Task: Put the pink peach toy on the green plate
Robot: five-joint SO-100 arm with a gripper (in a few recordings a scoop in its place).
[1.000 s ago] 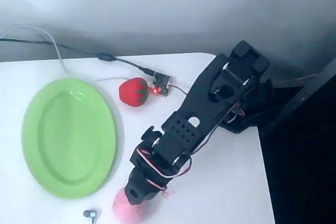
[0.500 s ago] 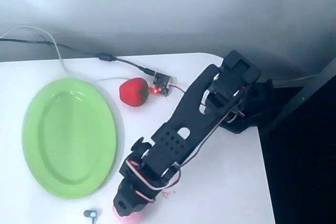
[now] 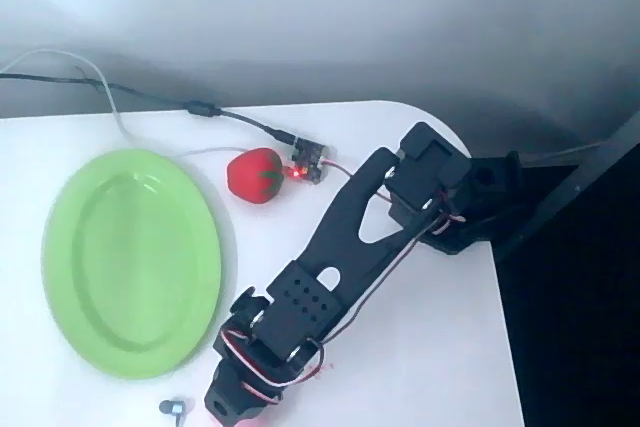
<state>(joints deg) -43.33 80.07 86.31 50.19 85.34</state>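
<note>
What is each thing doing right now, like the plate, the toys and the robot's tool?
green plate: flat on the table, nothing on it.
pink peach toy: at the bottom edge, mostly hidden under the tool.
red strawberry toy: on the table, apart from the plate.
tool: low over the peach; open or shut unclear.

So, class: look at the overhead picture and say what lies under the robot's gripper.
Under the gripper, at the picture's bottom edge, a sliver of the pink peach toy shows on the white table. The gripper covers most of it, so whether the fingers hold it cannot be told.
</note>
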